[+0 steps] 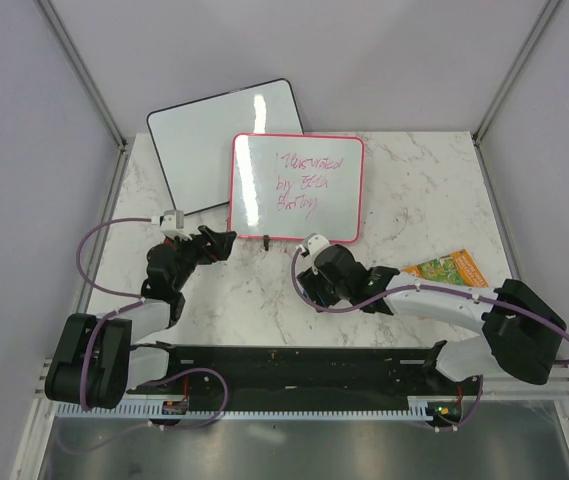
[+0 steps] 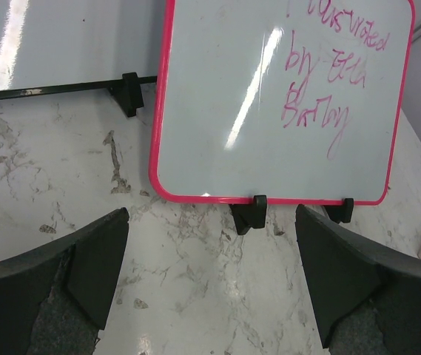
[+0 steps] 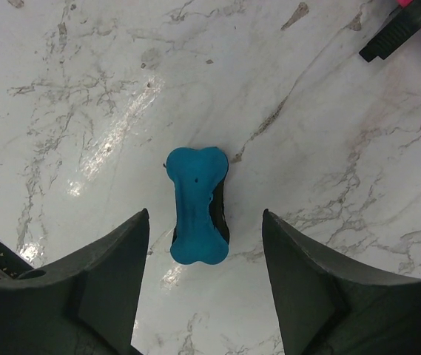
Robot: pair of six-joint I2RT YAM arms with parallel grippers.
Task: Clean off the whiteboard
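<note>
Your whiteboard stands propped on the desk, purple writing on it. Just before it, your left hand gapes wide and empty. Your right hand spreads wide around a blue eraser near the whiteboard's foot.

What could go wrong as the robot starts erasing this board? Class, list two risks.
The whiteboard stands on small black feet; wiping pressure might tip it back against the black-framed board. The blue eraser lies ungrasped between the open fingers of the right gripper; an off-centre close could knock it away.
</note>
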